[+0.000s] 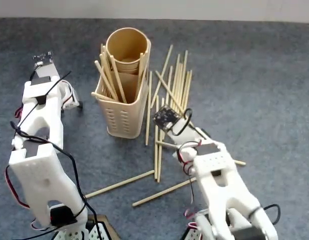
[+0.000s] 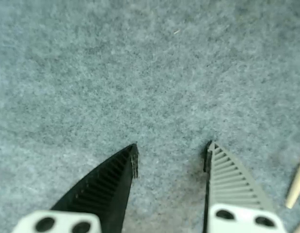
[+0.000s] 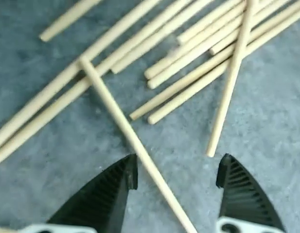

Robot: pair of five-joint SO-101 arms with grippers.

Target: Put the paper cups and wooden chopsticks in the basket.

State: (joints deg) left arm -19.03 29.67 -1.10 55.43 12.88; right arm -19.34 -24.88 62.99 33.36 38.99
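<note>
Basket (image 1: pixel 125 107) stands upright on grey carpet (image 1: pixel 264 60). Stacked paper cups (image 1: pixel 126 45) sit inside it, with several chopsticks (image 1: pixel 108 75) slotted alongside. Loose chopsticks (image 1: pixel 175 85) lie scattered just beside the basket on the right arm's side, some crossing. Right gripper (image 3: pixel 179 167) hangs over that scatter, fingers spread, a single chopstick (image 3: pixel 125 128) running between them. Left gripper (image 2: pixel 171 150), also spread, is over bare carpet on the basket's other side. Likely step: pinch that single stick. Best to close across its shaft away from where it crosses others, so only one lifts. Height above the carpet is hard to judge.
</note>
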